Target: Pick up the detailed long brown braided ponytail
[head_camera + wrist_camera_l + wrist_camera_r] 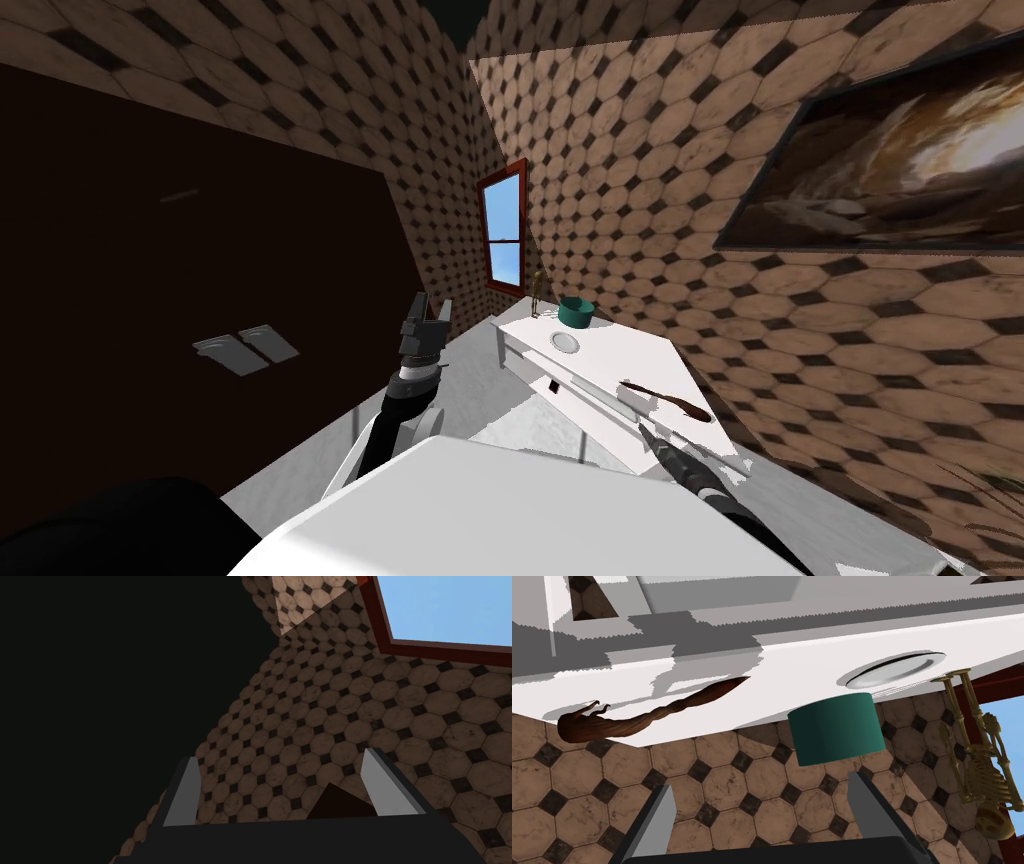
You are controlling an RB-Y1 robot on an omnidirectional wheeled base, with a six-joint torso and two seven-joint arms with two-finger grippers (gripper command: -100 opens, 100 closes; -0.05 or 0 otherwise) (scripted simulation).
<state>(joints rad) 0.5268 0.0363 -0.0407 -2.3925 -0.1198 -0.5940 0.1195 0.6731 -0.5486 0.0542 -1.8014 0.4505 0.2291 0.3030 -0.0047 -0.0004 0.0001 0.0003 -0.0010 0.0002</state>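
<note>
The ponytail point(665, 398) lies slantwise on the counter's point(610, 350) near end, thick end toward the wall-side edge, just beyond the nearer right hand point(760, 783), which is spread wide and empty.

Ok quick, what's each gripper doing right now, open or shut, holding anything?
Left gripper: open, empty.
Right gripper: open, empty; the brown ponytail lies on the white table, outside its fingers.
</note>
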